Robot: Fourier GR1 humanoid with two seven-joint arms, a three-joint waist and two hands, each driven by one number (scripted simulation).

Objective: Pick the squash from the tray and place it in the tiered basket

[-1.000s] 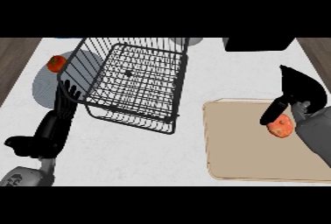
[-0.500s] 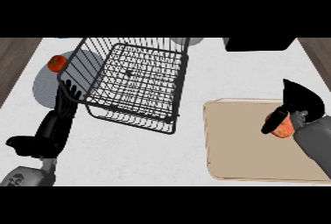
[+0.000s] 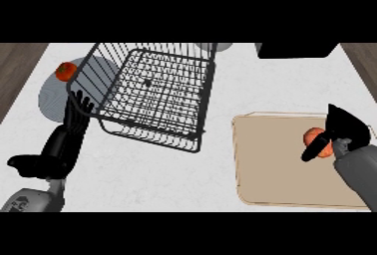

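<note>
At right, the black right hand (image 3: 340, 133) curls round an orange squash (image 3: 314, 135) above the flat beige tray (image 3: 273, 164); a black wire tiered basket (image 3: 154, 94) sits upper centre.

The squash (image 3: 315, 135) showed only as a small orange patch at three o'clock; the right hand (image 3: 340, 133) curled round it and hid the rest, so its shape could not be told. The tray (image 3: 274, 164) ran behind that hand and forearm, its right edge covered. The wire basket (image 3: 153, 94) overlapped the grey plate (image 3: 53, 97) at nine o'clock. A dark box (image 3: 296, 49) at one o'clock was cut by the top band, as was a pale round rim (image 3: 213, 46) at twelve.
</note>
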